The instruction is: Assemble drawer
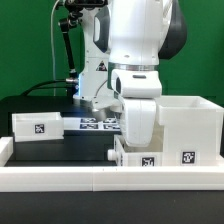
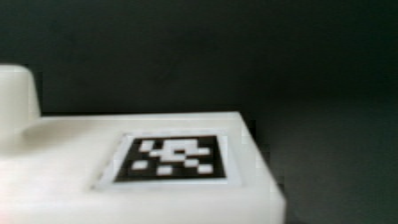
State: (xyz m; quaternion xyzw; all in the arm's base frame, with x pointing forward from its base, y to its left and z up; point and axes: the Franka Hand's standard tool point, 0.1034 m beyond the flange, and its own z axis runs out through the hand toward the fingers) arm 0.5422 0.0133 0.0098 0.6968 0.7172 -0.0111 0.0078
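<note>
The tall open-faced housing [image 1: 188, 122] stands at the exterior view's right, with a tag on its front wall. One shallow tray [image 1: 38, 125] lies at the left. A second tray [image 1: 140, 156] sits low in front, against the housing's left side. My gripper [image 1: 135, 138] is right over this second tray, and its white body hides the fingertips. The wrist view shows a white part with a square tag [image 2: 175, 157] very close and blurred. A white rounded piece [image 2: 15, 95] stands beside it. I cannot tell whether the jaws hold anything.
The marker board [image 1: 98, 123] lies flat behind the gripper. A low white rail [image 1: 90, 180] borders the table's front edge. The tabletop [image 1: 70, 148] is black, with a green wall behind it.
</note>
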